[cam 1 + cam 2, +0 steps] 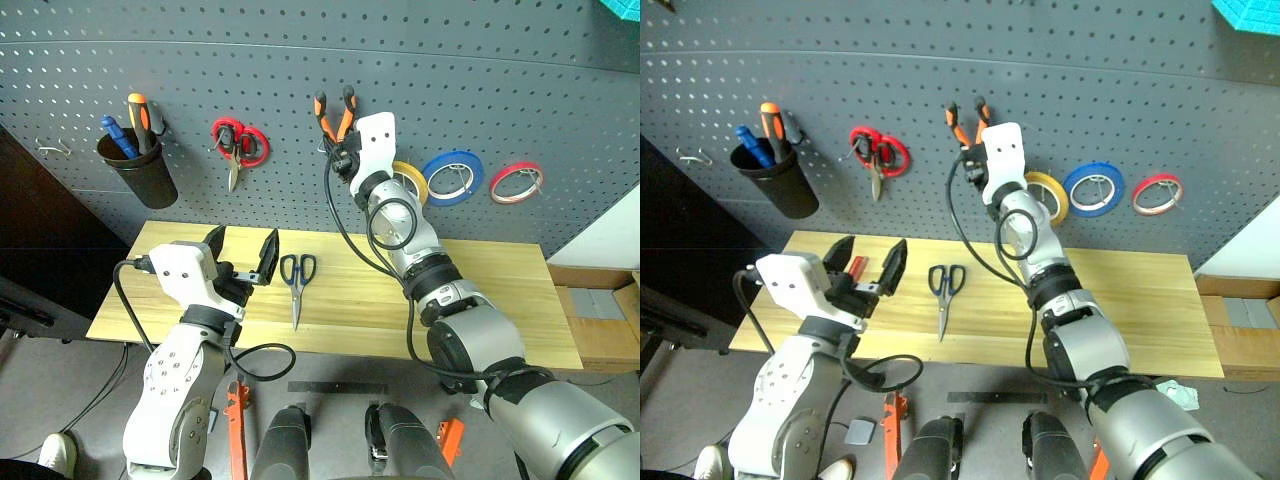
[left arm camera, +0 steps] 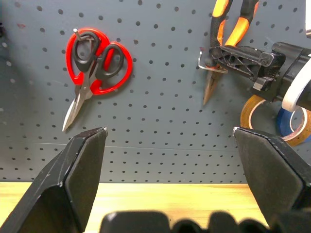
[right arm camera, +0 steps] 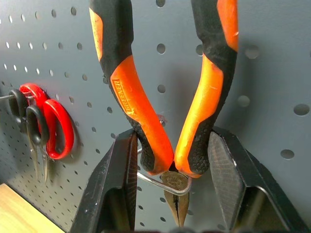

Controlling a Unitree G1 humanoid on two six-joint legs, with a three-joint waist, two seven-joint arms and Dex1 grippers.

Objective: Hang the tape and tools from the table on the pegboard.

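Right gripper (image 3: 170, 189) clamping pliers (image 3: 165, 97), on pegboard (image 3: 272, 63) hook

Red-handled scissors (image 1: 237, 146) hanging on a hook with the blades down, a black cup (image 1: 140, 170) holding a blue tool (image 1: 118, 137) and an orange-and-black screwdriver (image 1: 141, 118), a blue tape roll (image 1: 452, 178) beside a thinner red roll (image 1: 516, 182)
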